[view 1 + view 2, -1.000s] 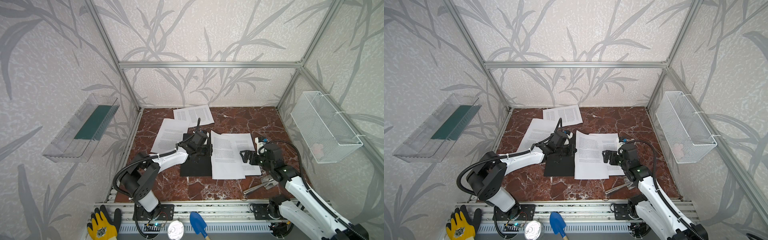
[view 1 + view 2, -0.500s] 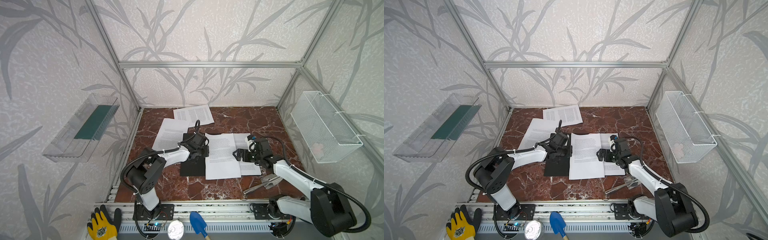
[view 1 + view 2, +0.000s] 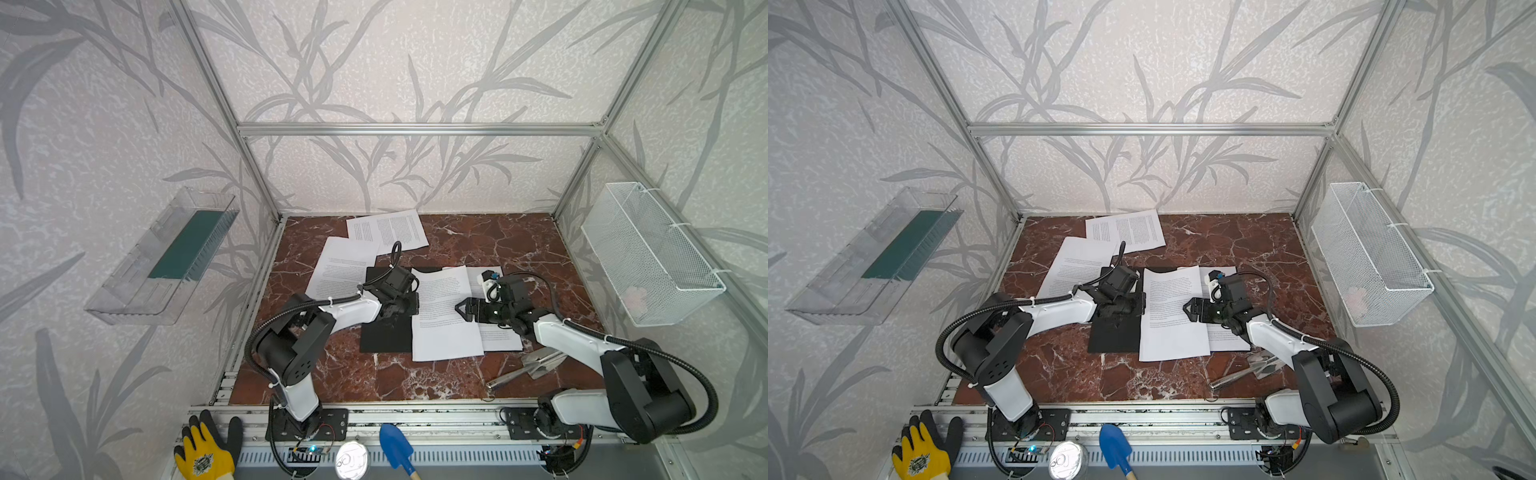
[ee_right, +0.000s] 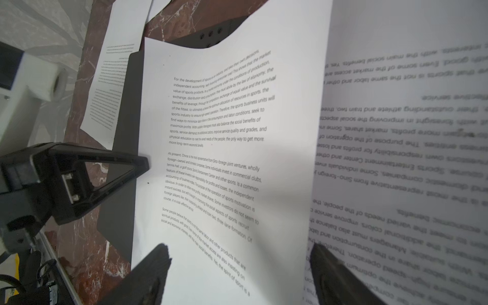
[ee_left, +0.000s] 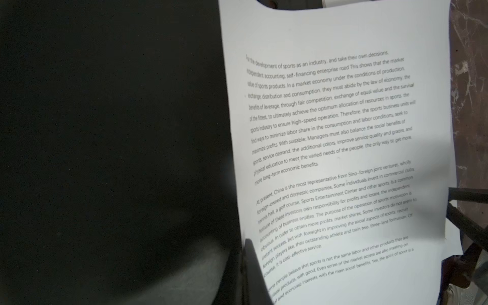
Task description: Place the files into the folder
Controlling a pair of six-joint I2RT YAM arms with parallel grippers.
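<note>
The folder (image 3: 386,338) (image 3: 1115,336) lies open on the marble floor, black inside up. One of the files (image 3: 444,324) (image 4: 211,132) (image 5: 343,132) covers its right half, and a second sheet (image 3: 498,336) lies partly under that one. Two more sheets (image 3: 345,270) (image 3: 386,230) lie at the back left. My left gripper (image 3: 409,305) (image 5: 247,244) (image 4: 146,161) is shut, its tip down on the black inside at the top sheet's left edge. My right gripper (image 3: 459,309) (image 3: 1187,309) (image 4: 239,253) hovers open low over that sheet, its fingers spread across it.
A metal tool (image 3: 528,368) lies at the front right beside the right arm. A wire basket (image 3: 652,257) hangs on the right wall and a clear tray (image 3: 166,257) on the left wall. A glove (image 3: 203,455), a can (image 3: 351,459) and a blue scoop (image 3: 395,446) rest on the front rail.
The right gripper has moved left over the top sheet and its jaws have narrowed a little. The top sheet has slid slightly left. The left gripper has stayed shut and come down to the folder.
</note>
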